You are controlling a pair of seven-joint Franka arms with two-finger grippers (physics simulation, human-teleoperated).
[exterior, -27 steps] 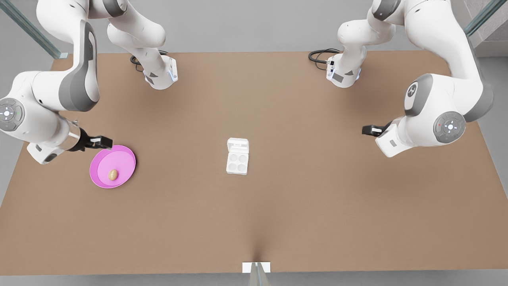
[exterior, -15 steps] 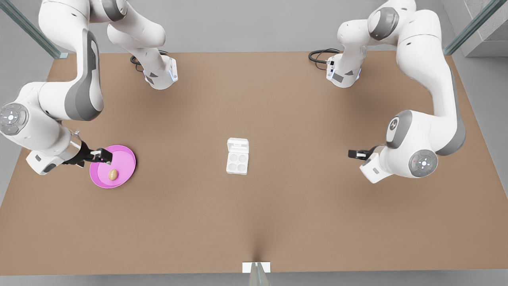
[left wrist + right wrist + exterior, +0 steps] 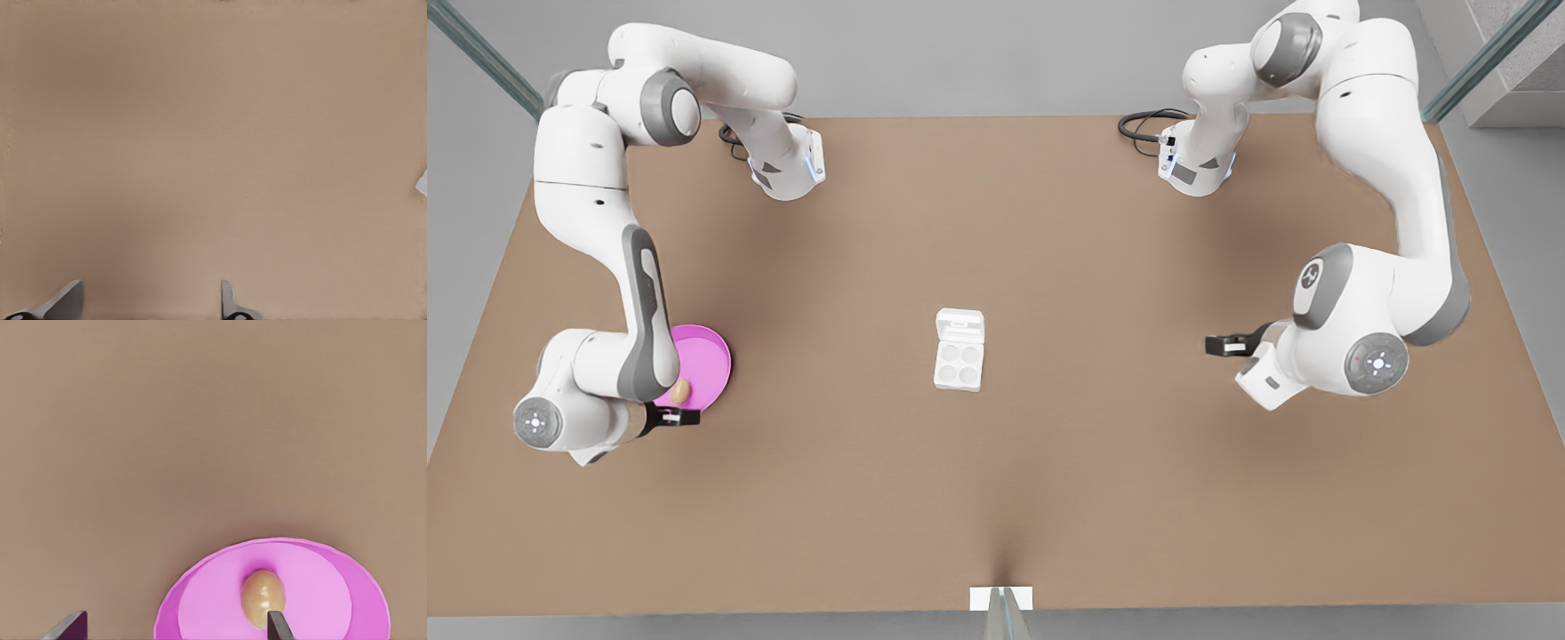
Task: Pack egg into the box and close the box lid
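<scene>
Egg (image 3: 262, 598) lies on the pink plate (image 3: 333, 587), off-centre toward one fingertip of the open right gripper (image 3: 680, 417). Left gripper (image 3: 1224, 345), also open, waits slightly nearer the box (image 3: 959, 354).

Both arms are glossy white with grey joint bands and round grey end caps. Each ends in a black pincer: the right pincer (image 3: 685, 417), the left pincer (image 3: 1218, 345). Black cables (image 3: 1143, 124) coil at the bases.

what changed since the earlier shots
The right hand, open, swung from the pink plate's far rim across it to its near edge, beside the egg. The left hand, open, came lower and nearer the box, then waits. Egg, plate, box and open box lid stayed put; nothing grasped.
</scene>
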